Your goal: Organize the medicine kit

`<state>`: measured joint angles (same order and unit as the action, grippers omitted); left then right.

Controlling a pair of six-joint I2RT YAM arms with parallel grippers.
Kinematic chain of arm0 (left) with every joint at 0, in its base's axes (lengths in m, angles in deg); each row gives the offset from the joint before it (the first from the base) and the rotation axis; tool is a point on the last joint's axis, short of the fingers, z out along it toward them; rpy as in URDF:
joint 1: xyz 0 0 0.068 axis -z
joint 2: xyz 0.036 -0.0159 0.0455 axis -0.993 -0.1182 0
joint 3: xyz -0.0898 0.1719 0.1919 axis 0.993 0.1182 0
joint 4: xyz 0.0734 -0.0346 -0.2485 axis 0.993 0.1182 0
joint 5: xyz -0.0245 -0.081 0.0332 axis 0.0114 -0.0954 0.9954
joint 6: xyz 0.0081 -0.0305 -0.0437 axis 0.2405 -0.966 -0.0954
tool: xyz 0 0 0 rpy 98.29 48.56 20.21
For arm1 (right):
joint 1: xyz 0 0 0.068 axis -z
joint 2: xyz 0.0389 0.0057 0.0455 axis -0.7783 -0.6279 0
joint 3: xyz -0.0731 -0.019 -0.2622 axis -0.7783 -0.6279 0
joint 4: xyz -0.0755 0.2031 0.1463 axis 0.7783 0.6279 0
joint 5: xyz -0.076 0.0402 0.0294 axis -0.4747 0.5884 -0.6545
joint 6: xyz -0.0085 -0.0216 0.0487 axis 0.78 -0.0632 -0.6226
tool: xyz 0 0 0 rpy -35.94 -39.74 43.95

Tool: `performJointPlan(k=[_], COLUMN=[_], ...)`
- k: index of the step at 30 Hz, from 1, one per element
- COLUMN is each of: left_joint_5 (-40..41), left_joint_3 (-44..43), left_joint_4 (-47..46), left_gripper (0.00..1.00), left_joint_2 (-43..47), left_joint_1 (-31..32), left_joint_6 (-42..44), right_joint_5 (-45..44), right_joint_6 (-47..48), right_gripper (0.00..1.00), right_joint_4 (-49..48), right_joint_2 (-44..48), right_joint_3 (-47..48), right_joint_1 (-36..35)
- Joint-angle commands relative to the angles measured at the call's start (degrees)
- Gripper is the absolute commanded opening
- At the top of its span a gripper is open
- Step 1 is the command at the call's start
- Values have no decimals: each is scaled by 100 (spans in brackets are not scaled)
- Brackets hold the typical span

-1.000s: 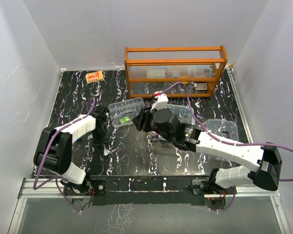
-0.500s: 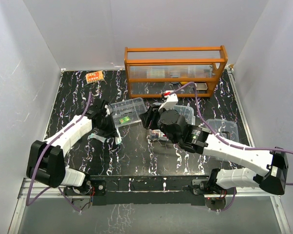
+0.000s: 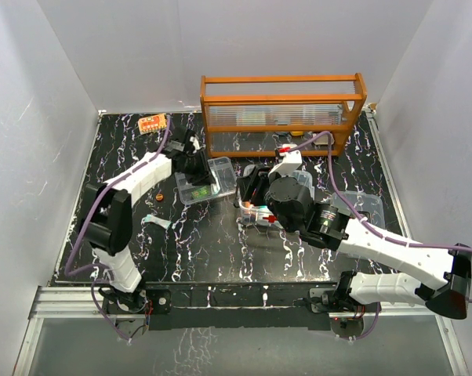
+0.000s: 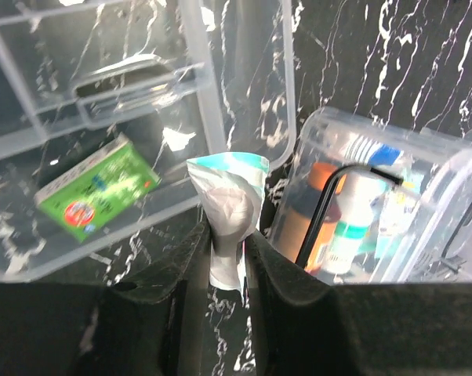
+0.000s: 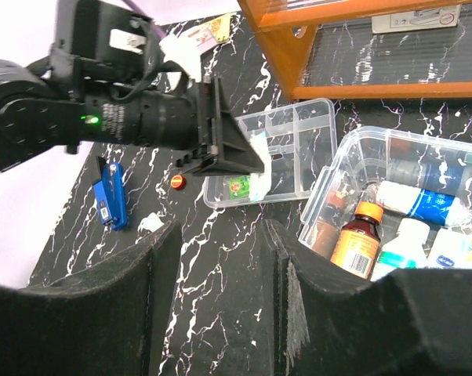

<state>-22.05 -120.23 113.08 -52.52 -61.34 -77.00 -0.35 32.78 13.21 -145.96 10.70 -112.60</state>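
Pinching a crinkled sachet (image 4: 230, 215), left gripper (image 4: 226, 244) at clear divided tray (image 5: 310, 137); right gripper (image 5: 218, 235) part open.

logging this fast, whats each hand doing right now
Left hand: closed on a white and teal sachet.
Right hand: open, holding nothing.

Your black marbled table (image 3: 220, 251) carries the orange rack (image 3: 281, 110) at upper centre, an orange packet (image 3: 152, 123) upper left, the divided tray (image 3: 220, 174) and box (image 5: 324, 184) mid-frame, the lid (image 3: 367, 205) at right, plus a small red cap (image 3: 161, 197) and a white wrapper (image 3: 158, 222) at left.
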Motion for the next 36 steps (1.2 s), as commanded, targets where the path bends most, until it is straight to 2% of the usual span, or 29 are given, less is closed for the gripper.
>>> performJointPlan(k=[1,8,13,20,23,30,36], left_joint_5=[126,712,505,470,510,655,1596], left_joint_3=[-553,-1109,-1210,-1419,-1483,-1446,-854], left_joint_4=[-231,-231,-360,-247,-109,266,817], left_gripper=[24,24,25,43,49,54,59], left_joint_2=[-454,-1132,-1440,-1593,-1464,-733,407], left_joint_1=[284,476,476,476,474,468,448], left_joint_6=[-115,-114,-362,-470,-434,-260,-90], right_joint_5=[-245,-198,-177,-140,-173,-239,-298], right_joint_6=[-15,-66,-84,-83,-87,-96,-105], right_gripper=[42,42,42,42,42,43,43], right_joint_4=[0,91,137,145,155,155,134], right_joint_2=[132,118,71,0,14,55,87], right_joint_3=[-10,52,72,117,116,63,3], right_joint_1=[-38,-38,-38,-37,-38,-38,-38])
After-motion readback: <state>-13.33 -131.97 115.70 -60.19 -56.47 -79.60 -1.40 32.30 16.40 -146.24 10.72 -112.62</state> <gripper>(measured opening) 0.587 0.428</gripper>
